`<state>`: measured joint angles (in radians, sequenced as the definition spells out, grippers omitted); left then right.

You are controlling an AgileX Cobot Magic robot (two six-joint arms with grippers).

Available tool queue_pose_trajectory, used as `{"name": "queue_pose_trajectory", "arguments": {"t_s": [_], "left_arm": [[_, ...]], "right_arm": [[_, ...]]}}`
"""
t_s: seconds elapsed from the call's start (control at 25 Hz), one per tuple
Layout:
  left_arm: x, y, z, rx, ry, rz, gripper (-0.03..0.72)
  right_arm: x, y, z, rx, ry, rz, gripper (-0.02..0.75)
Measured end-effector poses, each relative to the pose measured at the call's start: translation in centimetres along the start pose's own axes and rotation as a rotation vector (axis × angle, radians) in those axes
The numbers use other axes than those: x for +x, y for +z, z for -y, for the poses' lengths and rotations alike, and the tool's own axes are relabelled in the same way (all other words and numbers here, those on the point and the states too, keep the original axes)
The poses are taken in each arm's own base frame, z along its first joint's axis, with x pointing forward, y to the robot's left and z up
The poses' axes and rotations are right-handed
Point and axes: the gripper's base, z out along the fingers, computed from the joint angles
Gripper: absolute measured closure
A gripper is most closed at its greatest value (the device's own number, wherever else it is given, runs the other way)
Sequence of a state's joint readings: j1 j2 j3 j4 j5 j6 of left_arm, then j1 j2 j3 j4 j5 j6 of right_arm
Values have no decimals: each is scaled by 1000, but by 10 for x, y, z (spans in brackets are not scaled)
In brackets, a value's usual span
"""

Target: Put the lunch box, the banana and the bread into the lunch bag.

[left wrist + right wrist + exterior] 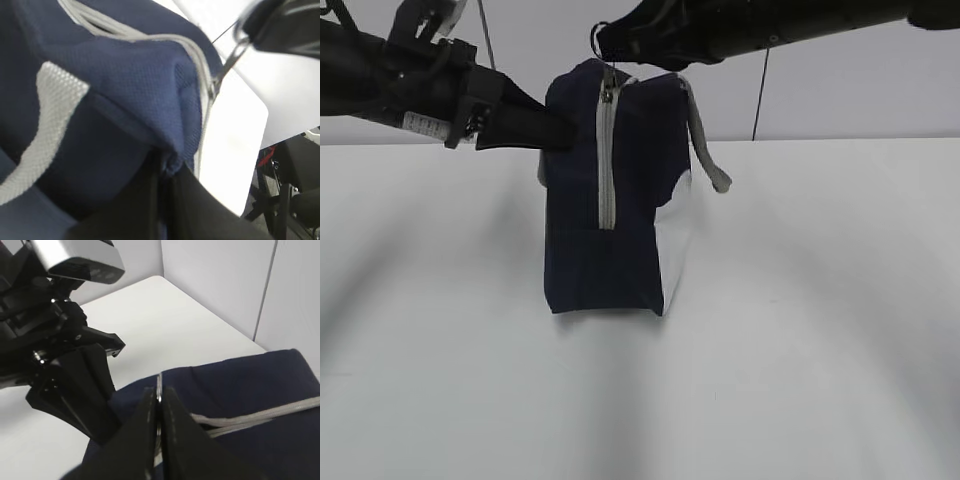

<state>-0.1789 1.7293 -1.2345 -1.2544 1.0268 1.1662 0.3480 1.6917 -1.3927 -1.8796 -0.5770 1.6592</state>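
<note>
White surface point(800, 380) fills the lower frame, bare in front. Lunch bag point(615, 190) stands upright on it at centre frame, navy with a white side panel on its right, grey zipper point(607, 165) running down the face, grey strap point(705, 150) hanging off the upper right. Left tool point(560, 130) comes in from the upper left, jaws clamped together on a fold of navy fabric at the bag's top left edge; left wrist view shows the cloth bunched between the dark fingers point(150, 200). Right tool point(605, 45) reaches in from the upper right above the bag's top, jaws pressed together on the ring pull point(235, 52) of the zipper. Behind, a pale wall point(840, 90) with a thin dark vertical line.
</note>
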Motion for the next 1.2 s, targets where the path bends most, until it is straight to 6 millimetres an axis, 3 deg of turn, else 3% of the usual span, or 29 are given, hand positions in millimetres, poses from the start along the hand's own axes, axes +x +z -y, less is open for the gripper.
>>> {"name": "queue_pose_trajectory", "arguments": {"t_s": [0.52,1.2], "left_arm": [[4,-2,0,-37,-15,-56,686],[17,-3,1,-31,-42,-198,687]], "right_arm": [[-6,-5,3,54,-1,20,754],[11,34,29,101,78,9,754]]}}
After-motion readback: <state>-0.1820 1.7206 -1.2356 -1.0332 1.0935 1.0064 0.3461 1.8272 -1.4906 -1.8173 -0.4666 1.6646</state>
